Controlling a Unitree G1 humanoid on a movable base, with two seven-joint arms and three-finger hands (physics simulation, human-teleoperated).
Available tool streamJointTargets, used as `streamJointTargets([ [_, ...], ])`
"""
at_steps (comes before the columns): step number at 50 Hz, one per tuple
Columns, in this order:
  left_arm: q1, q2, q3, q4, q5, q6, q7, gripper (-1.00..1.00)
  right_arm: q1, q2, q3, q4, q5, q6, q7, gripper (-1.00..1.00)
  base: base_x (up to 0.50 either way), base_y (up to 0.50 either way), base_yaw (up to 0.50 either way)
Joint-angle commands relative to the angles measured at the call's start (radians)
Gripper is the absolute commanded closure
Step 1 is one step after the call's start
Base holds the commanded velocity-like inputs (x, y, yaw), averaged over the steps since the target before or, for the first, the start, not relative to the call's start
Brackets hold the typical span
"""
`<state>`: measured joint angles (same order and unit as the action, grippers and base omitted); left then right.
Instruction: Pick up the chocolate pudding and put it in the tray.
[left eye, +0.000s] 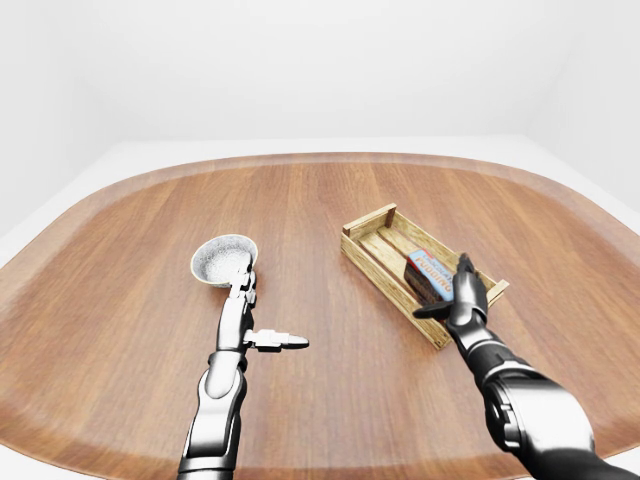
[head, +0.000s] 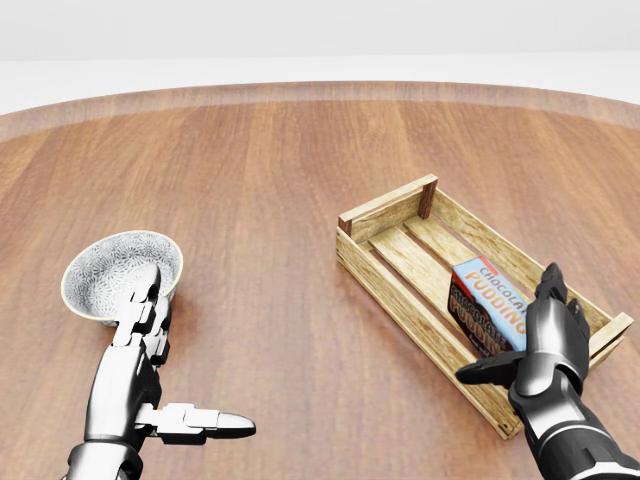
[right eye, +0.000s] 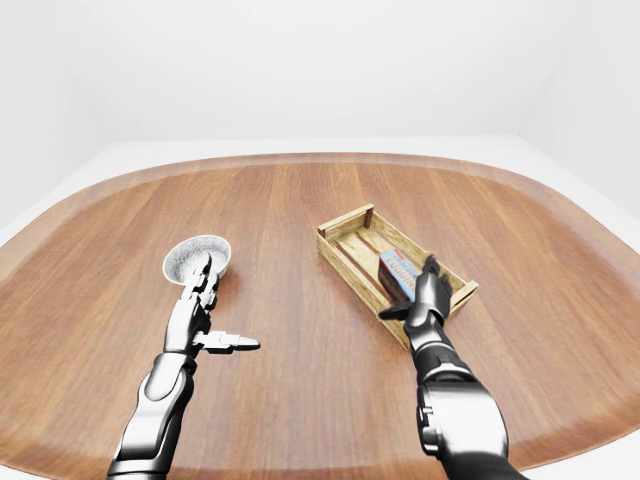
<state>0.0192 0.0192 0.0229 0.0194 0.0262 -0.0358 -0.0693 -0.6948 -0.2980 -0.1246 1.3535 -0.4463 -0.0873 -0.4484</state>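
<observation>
The chocolate pudding box (head: 488, 303), blue and red on top with a dark brown side, rests tilted on the slats in the lower-right half of the wooden tray (head: 386, 211). My right hand (head: 515, 335) is open just beside it. The fingers point up along the box's right end and the thumb sticks out to the left over the tray's near rim. They do not close round the box. My left hand (head: 188, 358) is open at the lower left, fingers straight, thumb pointing right, holding nothing.
A white patterned bowl (head: 104, 264) stands on the wooden table just above my left hand's fingertips. The round table's edge (left eye: 300, 158) curves across the top of the left-eye view, with a pale floor and walls beyond.
</observation>
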Motion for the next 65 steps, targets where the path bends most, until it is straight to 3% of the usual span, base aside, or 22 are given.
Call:
streamJointTargets([
  [1,-0.001,0.000,0.000,-0.003,0.000,0.008,0.000,-1.00,0.000,-0.001,-0.004,-0.003,0.000,0.000,-0.014,-1.00,0.00,0.00,0.00],
  [8,-0.001,0.000,0.000,-0.003,0.000,0.008,0.000,-1.00,-0.011,-0.016,0.001,-0.009,-0.009,0.000,-0.075,-1.00,0.00,0.00,0.00],
  [43,-0.001,0.000,0.000,-0.003,0.000,0.008,0.000,-1.00,-0.071,-0.106,0.043,-0.069,-0.151,0.000,-0.075,-1.00,0.00,0.00,0.00],
  [65,-0.001,0.000,0.000,-0.003,0.000,0.008,0.001,-1.00,-0.113,-0.153,-0.011,-0.205,-0.028,0.000,-0.075,-1.00,0.00,0.00,0.00],
])
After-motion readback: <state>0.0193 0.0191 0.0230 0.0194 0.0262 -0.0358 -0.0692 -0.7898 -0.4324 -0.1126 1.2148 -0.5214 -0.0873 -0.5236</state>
